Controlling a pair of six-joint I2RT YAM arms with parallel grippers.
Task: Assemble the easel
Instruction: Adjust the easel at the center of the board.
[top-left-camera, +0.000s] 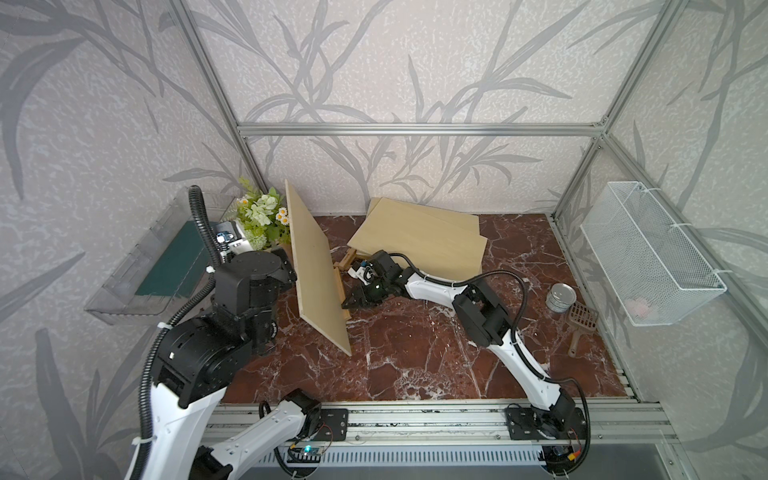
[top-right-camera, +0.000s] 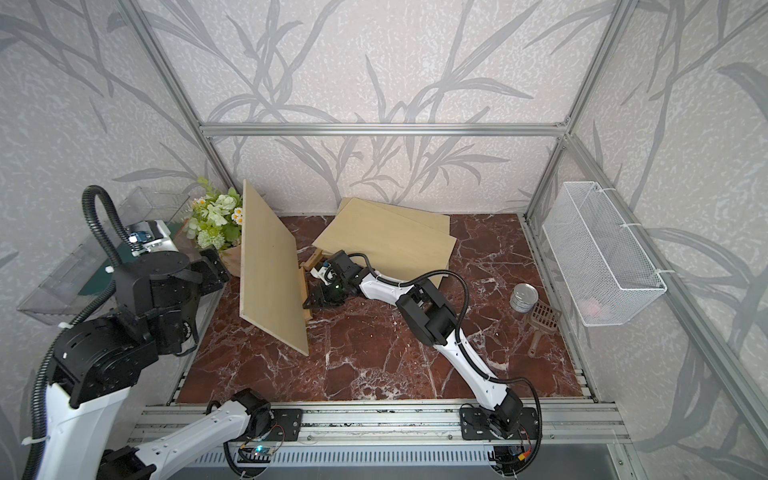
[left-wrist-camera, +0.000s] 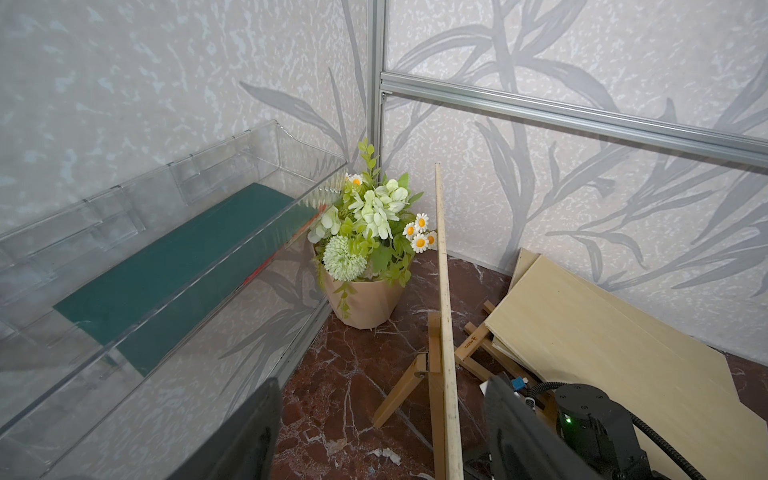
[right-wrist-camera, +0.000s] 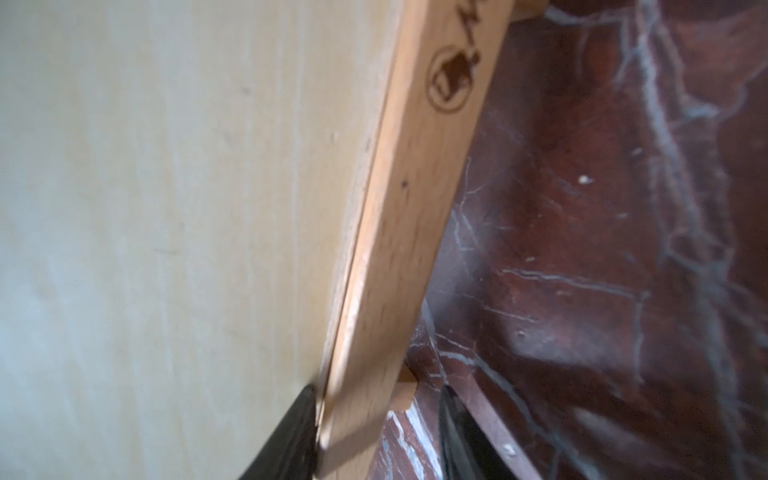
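**Easel standing, board on it; right tool at the front bar**

The easel (left-wrist-camera: 433, 361) stands at about ten o'clock on the bench (top-left-camera: 415, 353) with its back leg splayed, and a pale board (top-left-camera: 316, 270) leans tilted on it. The assembly looks nearly done; I judge that only settling the board and frame remains. Spare boards (top-left-camera: 419, 241) lie flat at twelve o'clock. The right tool (top-left-camera: 348, 300) straddles the easel's front bar with its jaws partly apart. One finger (right-wrist-camera: 297, 428) lies against the seam of board and bar, the other just beside the bar, not visibly clamped. The left tool (left-wrist-camera: 380, 432) gapes wide behind the board, holding nothing.
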